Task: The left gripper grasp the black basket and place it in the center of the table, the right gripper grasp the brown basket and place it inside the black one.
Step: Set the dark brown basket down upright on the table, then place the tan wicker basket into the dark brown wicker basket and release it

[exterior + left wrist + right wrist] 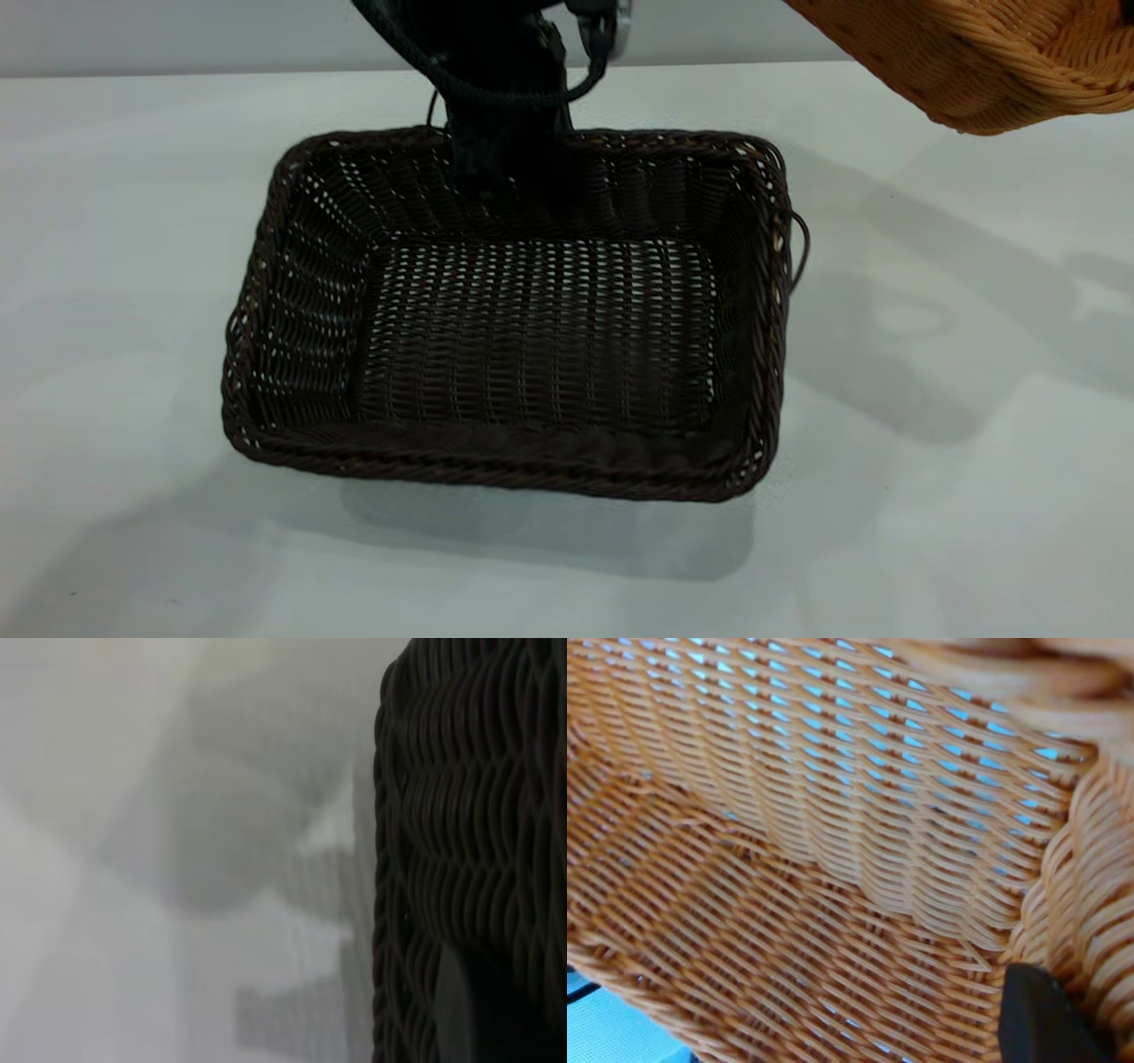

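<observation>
**Now, two baskets about to meet**

Here the black basket (523, 310) was held tilted over the pale worktop (930, 496), roughly in the middle, its open mouth facing up and nothing inside it. The left gripper (509, 168) reached down over the far long wall of this basket. Its dark body blended into the weave, but its jaws still gripped the rim. In the left wrist view, only the basket's outer wall and one dark fingertip (465, 1014) beside it showed.

The brown basket (983, 58) hung in the air at the far right, clear of the worktop and tilted, with one corner dipping lowest. The right gripper itself was out of the outside view. In the right wrist view, one black fingertip (1041, 1019) pressed by the braided rim, with the basket's floor and inner wall filling the picture. The jaws appeared closed on that rim, since nothing else held the basket up.

The likely trouble lay in the nesting. The two baskets looked the same size, so the tilted brown one could catch a corner on the black rim and jam. The left arm stood across the far wall and might be struck. Held by one edge only, the brown basket could swing or slip free.
</observation>
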`<action>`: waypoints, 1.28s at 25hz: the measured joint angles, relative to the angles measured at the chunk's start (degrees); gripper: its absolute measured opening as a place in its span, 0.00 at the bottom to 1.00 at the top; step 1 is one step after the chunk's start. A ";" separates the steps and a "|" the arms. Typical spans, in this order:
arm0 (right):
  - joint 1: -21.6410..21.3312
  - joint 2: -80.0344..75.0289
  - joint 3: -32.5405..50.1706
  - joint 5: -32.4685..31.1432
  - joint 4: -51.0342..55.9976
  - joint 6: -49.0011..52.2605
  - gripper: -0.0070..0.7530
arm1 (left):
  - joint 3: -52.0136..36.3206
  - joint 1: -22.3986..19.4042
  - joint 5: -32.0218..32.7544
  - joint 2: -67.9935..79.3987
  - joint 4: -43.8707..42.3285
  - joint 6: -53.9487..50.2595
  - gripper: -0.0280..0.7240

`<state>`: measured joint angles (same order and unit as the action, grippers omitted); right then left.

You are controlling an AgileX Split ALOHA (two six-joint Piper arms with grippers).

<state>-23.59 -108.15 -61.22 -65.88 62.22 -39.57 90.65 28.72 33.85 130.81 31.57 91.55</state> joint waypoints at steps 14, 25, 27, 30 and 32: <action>0.28 0.00 -0.07 -0.05 -2.92 2.04 0.09 | 0.07 -1.92 -2.71 -3.77 0.55 -15.04 0.73; 22.49 0.00 -0.16 4.14 -11.39 12.29 0.09 | 0.07 -22.95 1.60 -17.61 0.48 -38.95 0.74; 27.89 -0.22 -0.16 6.48 -12.82 15.65 0.09 | 0.07 -24.93 1.66 -17.84 0.55 -40.10 0.74; 34.58 -2.23 -0.63 8.28 -13.50 19.22 0.09 | 0.07 -26.38 1.86 -17.84 0.55 -41.52 0.74; 37.96 -4.58 -2.16 8.76 -13.99 19.90 0.09 | 0.07 -26.45 1.91 -17.84 0.62 -41.72 0.74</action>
<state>14.37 -112.73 -63.38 -57.12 48.22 -19.67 90.72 2.27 35.76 112.97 32.19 49.83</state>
